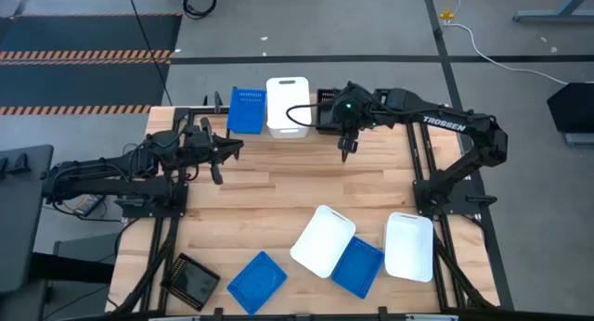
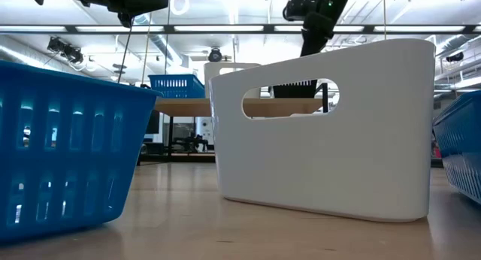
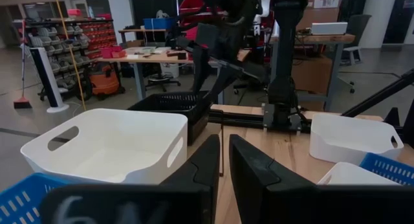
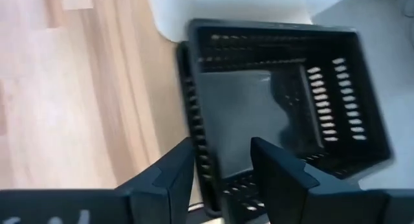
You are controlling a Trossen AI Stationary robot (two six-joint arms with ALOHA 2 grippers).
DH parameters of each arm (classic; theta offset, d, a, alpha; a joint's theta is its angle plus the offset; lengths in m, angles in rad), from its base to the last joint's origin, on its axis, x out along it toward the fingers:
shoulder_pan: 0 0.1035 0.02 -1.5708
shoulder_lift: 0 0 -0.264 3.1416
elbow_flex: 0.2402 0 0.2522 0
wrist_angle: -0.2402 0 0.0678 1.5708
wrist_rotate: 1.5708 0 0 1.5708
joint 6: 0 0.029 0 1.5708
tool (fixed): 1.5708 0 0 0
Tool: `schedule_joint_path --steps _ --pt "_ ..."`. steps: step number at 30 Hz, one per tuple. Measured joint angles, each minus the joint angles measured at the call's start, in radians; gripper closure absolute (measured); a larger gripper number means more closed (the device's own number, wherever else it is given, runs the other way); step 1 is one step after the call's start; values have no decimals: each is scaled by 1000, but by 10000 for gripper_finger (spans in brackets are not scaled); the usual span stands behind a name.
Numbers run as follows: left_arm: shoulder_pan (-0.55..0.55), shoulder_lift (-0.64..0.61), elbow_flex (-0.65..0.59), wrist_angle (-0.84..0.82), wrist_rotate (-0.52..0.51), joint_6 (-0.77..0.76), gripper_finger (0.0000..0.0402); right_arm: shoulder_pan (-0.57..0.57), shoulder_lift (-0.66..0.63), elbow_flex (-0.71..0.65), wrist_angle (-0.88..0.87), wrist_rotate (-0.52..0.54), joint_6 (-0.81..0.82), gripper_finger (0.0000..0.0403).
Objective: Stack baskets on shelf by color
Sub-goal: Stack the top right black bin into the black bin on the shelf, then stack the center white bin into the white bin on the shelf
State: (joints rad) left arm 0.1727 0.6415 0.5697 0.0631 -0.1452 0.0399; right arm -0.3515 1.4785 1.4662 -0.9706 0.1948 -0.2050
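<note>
Right end effector (image 4: 221, 164) parted, empty – above and in front of slotted black basket (image 4: 284, 101) rim (glossy plastic, rounded corners).

The left gripper (image 3: 223, 169) shows its two dark fingers (image 3: 204, 166) close together with only a narrow gap between them. Just beyond them stands a white basket (image 3: 110, 146) with a slot handle in its end wall, and a blue basket (image 3: 22, 198) touches its near corner. A black basket (image 3: 171, 107) sits right behind the white one. Farther along the wooden desk (image 3: 278, 149), the other arm (image 3: 284, 62) rises from its base. Another white basket (image 3: 352, 136) lies near a second blue basket (image 3: 388, 169).
</note>
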Motion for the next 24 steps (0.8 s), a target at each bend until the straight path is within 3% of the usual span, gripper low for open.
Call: schedule_joint_path --steps 12,19,24 --pt "0 0 0 5 0 20 361 104 -34 0 9 -17 75 239" --pt "0 0 0 13 0 17 360 208 -33 0 -61 -111 273 240" --pt "0 0 0 14 0 16 362 342 -24 0 -149 -94 465 241"
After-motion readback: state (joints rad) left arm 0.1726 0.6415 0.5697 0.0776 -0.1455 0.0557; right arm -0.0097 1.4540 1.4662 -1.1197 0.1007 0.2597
